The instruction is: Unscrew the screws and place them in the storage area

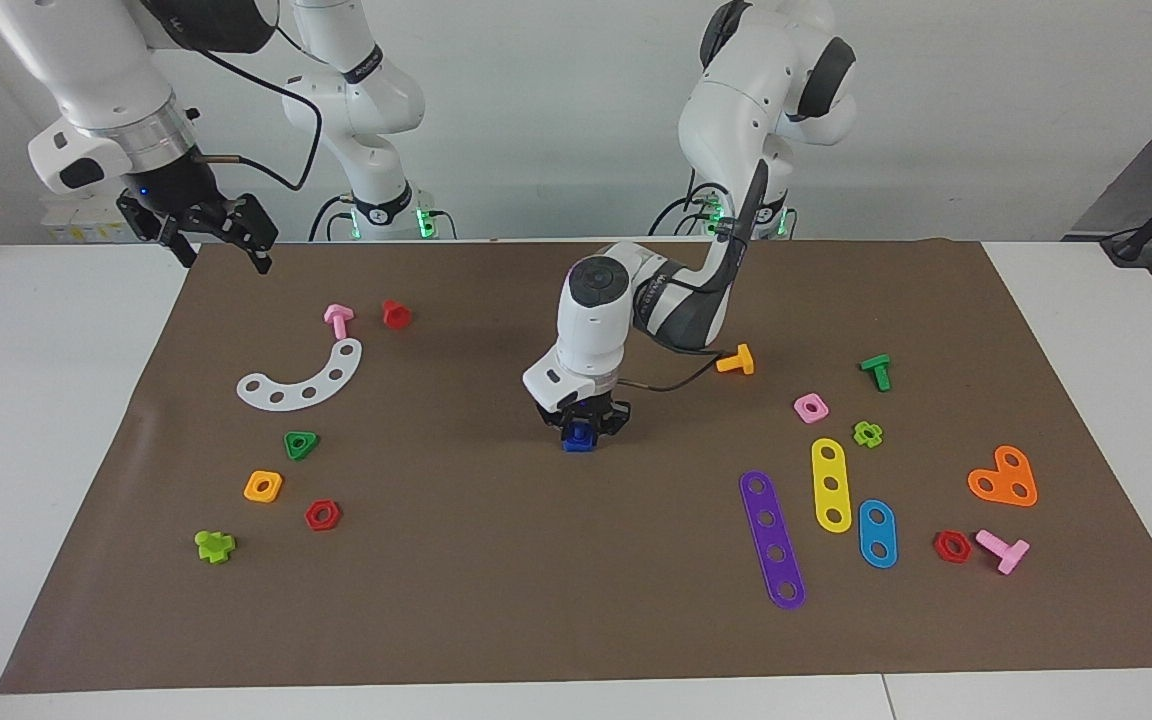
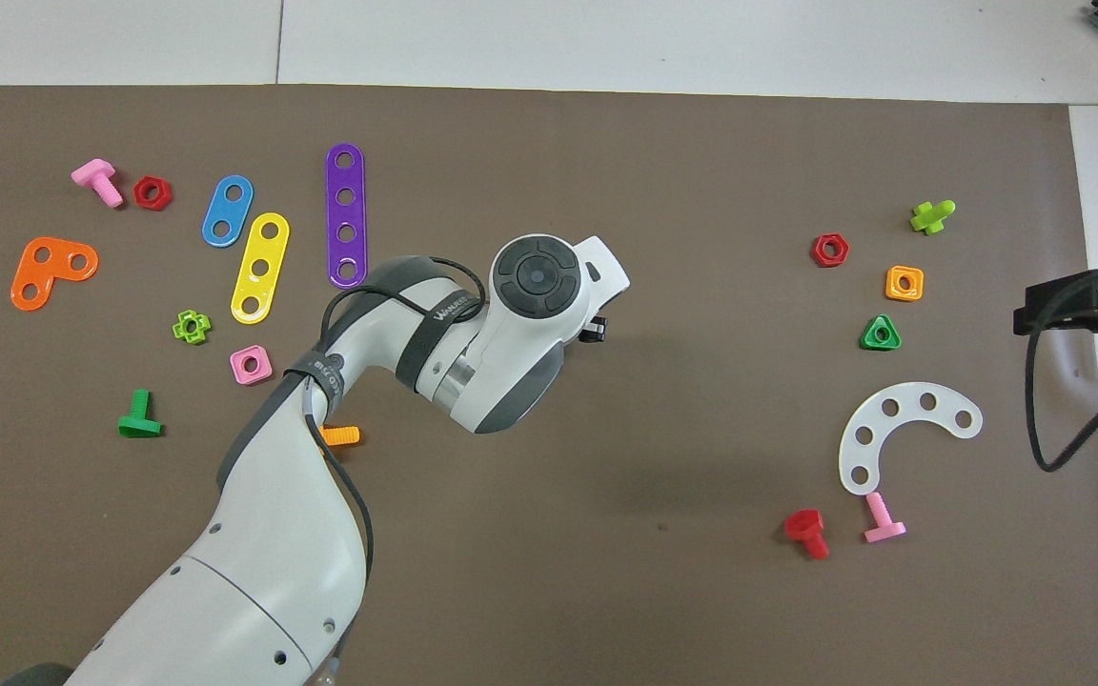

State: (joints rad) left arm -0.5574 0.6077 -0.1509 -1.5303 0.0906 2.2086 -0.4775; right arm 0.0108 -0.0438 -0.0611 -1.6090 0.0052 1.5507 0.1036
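A dark-blue screw with its nut is at the middle of the brown paper mat. My left gripper points straight down and is shut on the blue screw, low at the mat's surface. I cannot tell whether the piece touches the mat. In the overhead view the left hand hides the screw. My right gripper is open and empty, raised over the mat's edge at the right arm's end. It also shows in the overhead view, where it waits.
An orange bolt lies close to the left arm's wrist. Purple, yellow and blue strips lie toward the left arm's end. A white curved strip, a green triangular nut and a red nut lie toward the right arm's end.
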